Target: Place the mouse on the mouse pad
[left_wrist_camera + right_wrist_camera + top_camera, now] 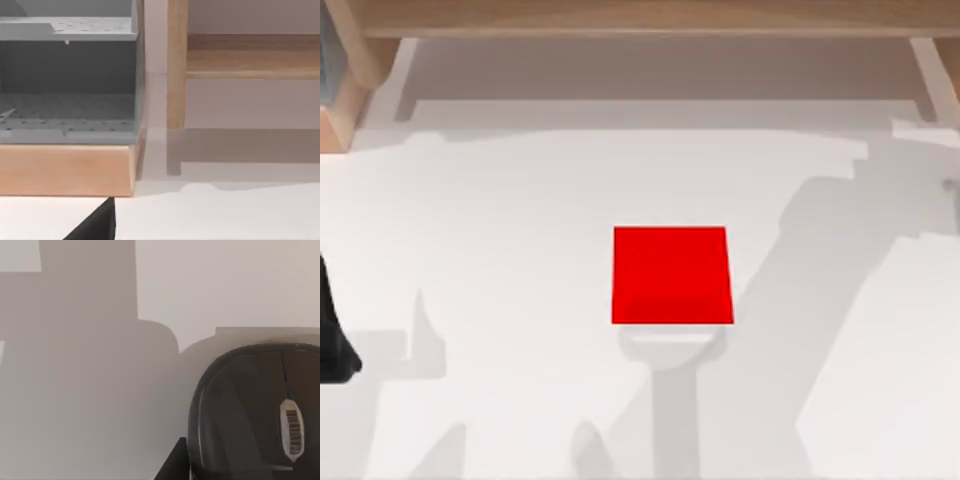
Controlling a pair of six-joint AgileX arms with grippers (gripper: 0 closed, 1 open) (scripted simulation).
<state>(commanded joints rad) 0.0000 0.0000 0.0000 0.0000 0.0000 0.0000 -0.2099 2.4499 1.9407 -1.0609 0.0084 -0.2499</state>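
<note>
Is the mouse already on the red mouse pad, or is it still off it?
Off. The top view shows the mouse pad bare, nothing on it. The right wrist view shows the mouse close up against white table.

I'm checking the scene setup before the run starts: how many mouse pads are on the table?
1. The mouse pad, a red square, lies flat near the middle of the table in the top view. The mouse shows close up in the right wrist view, on bare table surface.

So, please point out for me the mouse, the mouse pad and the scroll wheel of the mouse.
mouse [240,410]: right wrist view, on its dark top shell.
mouse pad [672,275]: top view, middle of the red square.
scroll wheel [292,432]: right wrist view, on its ribbed middle.
</note>
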